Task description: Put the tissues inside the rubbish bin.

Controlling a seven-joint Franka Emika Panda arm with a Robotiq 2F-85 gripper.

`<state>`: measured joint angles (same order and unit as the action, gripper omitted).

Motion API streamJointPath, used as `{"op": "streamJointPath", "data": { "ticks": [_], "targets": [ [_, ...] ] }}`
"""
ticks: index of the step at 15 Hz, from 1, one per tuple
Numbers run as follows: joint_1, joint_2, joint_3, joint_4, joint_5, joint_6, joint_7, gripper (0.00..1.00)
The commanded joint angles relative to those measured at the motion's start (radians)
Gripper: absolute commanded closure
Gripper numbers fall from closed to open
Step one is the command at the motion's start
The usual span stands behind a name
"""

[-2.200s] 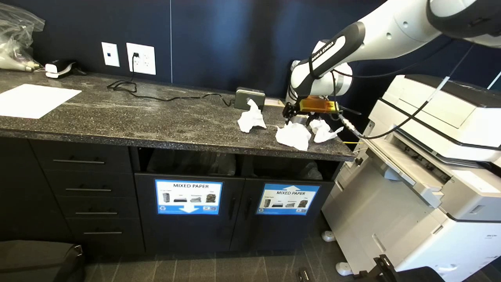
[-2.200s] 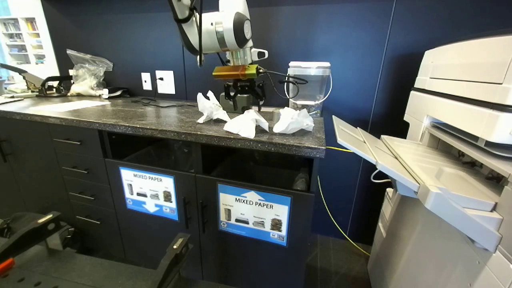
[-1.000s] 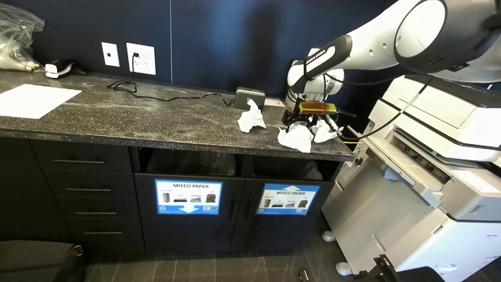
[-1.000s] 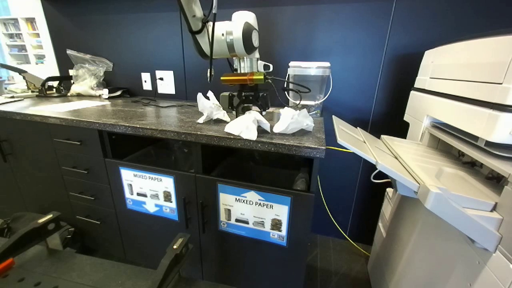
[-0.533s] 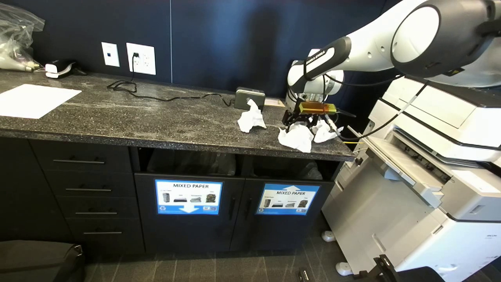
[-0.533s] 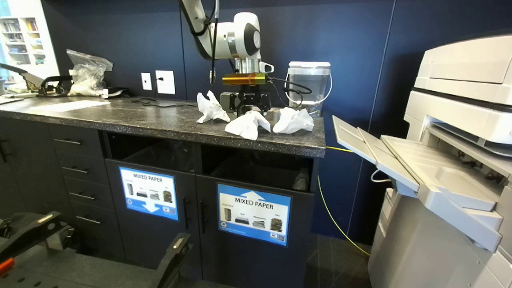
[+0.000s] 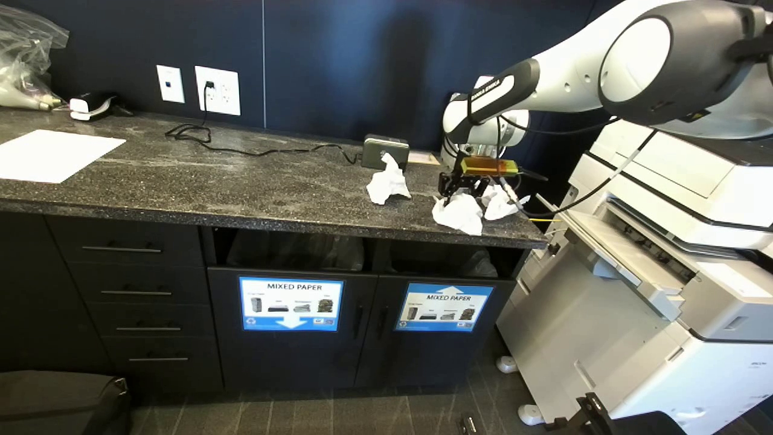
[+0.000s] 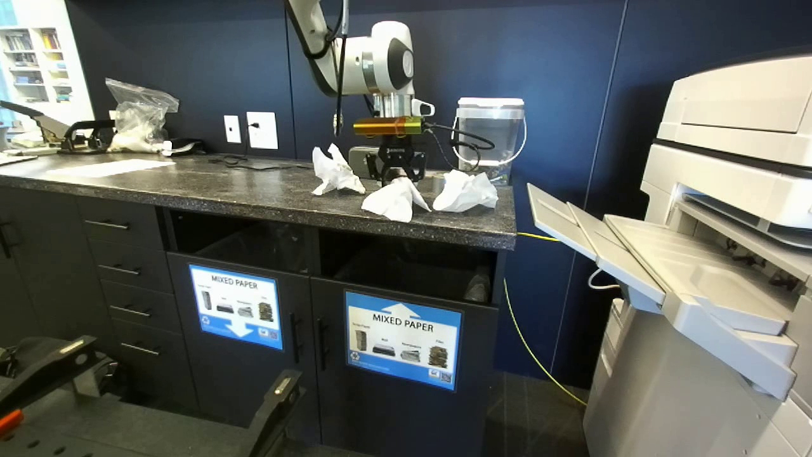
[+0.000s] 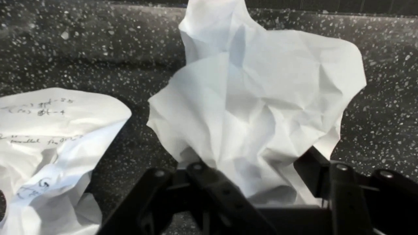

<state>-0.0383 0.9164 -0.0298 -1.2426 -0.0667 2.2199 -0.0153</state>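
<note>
- The gripper (image 9: pixel 249 164) is now low over the middle tissue (image 9: pixel 258 98); two seconds ago it was higher. In the wrist view its fingers (image 9: pixel 313 171) stand apart, with crumpled paper between them. They seem a little nearer together than half a second ago, but whether they already pinch the paper, I cannot tell.
- The middle tissue has shifted slightly toward the copier (image 7: pixel 604 326), as both exterior views show. It still lies on the counter (image 7: pixel 259 187). I understand this as contact at the beginning of a grasp, not yet a lift.
- Just beside it, toward the copier, the end tissue (image 8: pixel 466 192) has not moved; in the wrist view one sees handwriting on it.
- On the opposite side, the third tissue (image 7: pixel 388 185) also stays in its place, near the small box (image 7: pixel 375 150).
- Below the counter's edge are two openings (image 7: pixel 296 249), each with a MIXED PAPER sign (image 7: pixel 292 304) under it. Inside I see what I take for the lined rubbish bin (image 7: pixel 481 264). All three tissues are on the counter, so the task, I judge, is near its start; a firmer closing is needed before the lift.
</note>
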Motion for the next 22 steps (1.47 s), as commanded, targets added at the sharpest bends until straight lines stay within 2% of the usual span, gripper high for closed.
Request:
{"op": "streamJointPath", "data": {
  "ticks": [1, 4, 8, 12, 16, 22],
  "targets": [
    [-0.009, 0.022, 0.008, 0.055, 0.015, -0.026, -0.021, 0.65],
    [-0.010, 0.022, 0.009, 0.057, 0.016, -0.028, -0.022, 0.86],
    [-0.012, 0.020, 0.011, 0.060, 0.020, -0.063, -0.020, 0.93],
    [-0.017, 0.005, 0.016, 0.042, 0.031, -0.141, -0.025, 0.89],
    [-0.025, -0.047, 0.024, -0.042, 0.052, -0.178, -0.038, 0.88],
    [-0.044, -0.211, 0.049, -0.308, 0.089, 0.008, -0.087, 0.87]
  ]
}}
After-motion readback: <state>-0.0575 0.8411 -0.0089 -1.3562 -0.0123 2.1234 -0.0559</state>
